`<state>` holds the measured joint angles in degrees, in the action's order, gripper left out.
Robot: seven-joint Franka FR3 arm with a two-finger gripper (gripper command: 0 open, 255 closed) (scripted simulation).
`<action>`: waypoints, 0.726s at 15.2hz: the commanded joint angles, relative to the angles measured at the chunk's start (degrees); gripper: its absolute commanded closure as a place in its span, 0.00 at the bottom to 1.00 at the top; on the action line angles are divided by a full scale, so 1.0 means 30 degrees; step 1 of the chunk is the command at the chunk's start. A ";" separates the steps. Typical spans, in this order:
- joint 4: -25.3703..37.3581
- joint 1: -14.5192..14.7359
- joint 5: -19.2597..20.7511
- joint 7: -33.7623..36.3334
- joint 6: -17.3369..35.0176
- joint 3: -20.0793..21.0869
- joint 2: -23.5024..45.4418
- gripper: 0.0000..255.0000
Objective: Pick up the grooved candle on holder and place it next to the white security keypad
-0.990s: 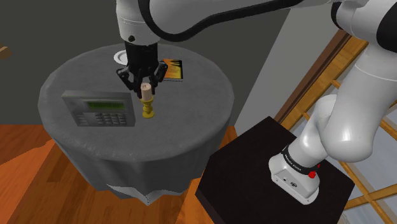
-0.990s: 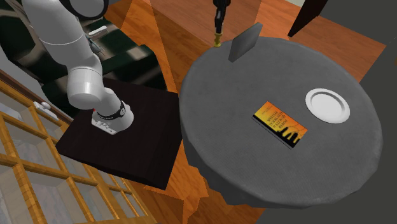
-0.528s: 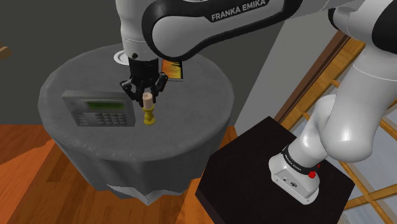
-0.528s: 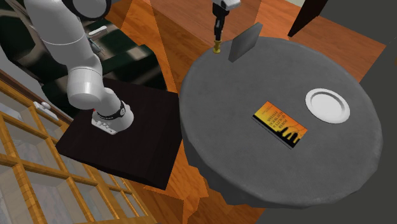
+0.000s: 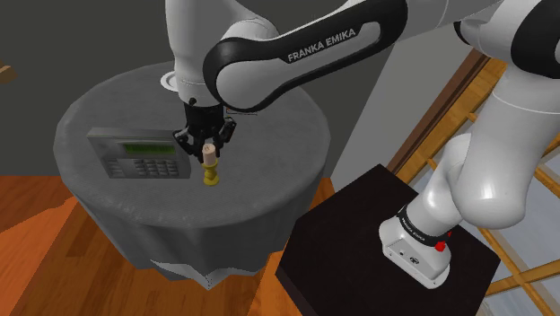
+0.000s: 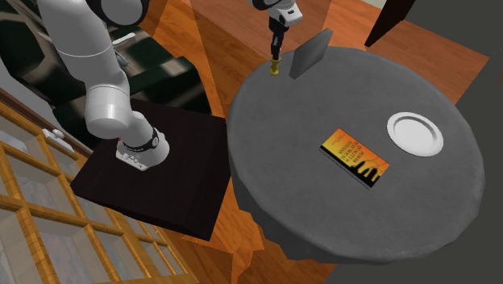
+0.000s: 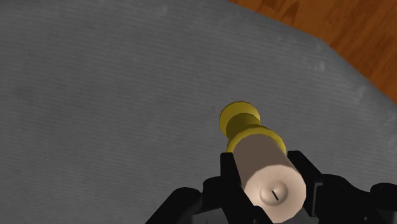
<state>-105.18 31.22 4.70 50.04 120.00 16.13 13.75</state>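
Note:
A pale grooved candle (image 5: 210, 154) on a small yellow holder (image 5: 210, 176) stands upright on the grey cloth of the round table (image 5: 269, 144). My black gripper (image 5: 208, 146) is shut on the candle from above. The grey keypad (image 5: 139, 154) with its green display lies just to the shoulder view's left of the candle. The wrist view has the fingers (image 7: 232, 172) clasping the candle (image 7: 264, 172), with the holder (image 7: 240, 121) beyond them over the cloth (image 7: 95, 95). I cannot tell whether the holder's base touches the cloth. From the second exterior view, the gripper (image 6: 276, 48) holds the candle (image 6: 276, 66) beside the keypad (image 6: 310, 53).
An orange and black book (image 6: 355, 157) and a white plate (image 6: 415, 133) lie further across the table (image 6: 322, 210). The candle is close to the table's edge, with wooden floor (image 7: 343, 32) beyond. The arm's dark stand (image 5: 359, 242) sits at the lower right.
The gripper has come down with the candle, lowering the holder to the cloth beside the keypad. The fingers stay shut on the candle.

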 commanded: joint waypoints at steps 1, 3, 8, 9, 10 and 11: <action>-0.0379 0.0028 0.0060 0.0081 0.0492 -0.0004 0.0109 1.00; -0.0637 0.0045 0.0142 0.0136 0.0946 -0.0028 0.0313 1.00; -0.0777 0.0056 0.0192 0.0170 0.1204 -0.0044 0.0437 1.00; -0.0777 0.0056 0.0192 0.0170 0.1204 -0.0044 0.0437 1.00; -0.0777 0.0056 0.0192 0.0170 0.1204 -0.0044 0.0437 1.00; -0.0777 0.0056 0.0192 0.0170 0.1204 -0.0044 0.0437 1.00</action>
<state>-107.50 31.38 5.28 50.55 123.60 16.00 15.07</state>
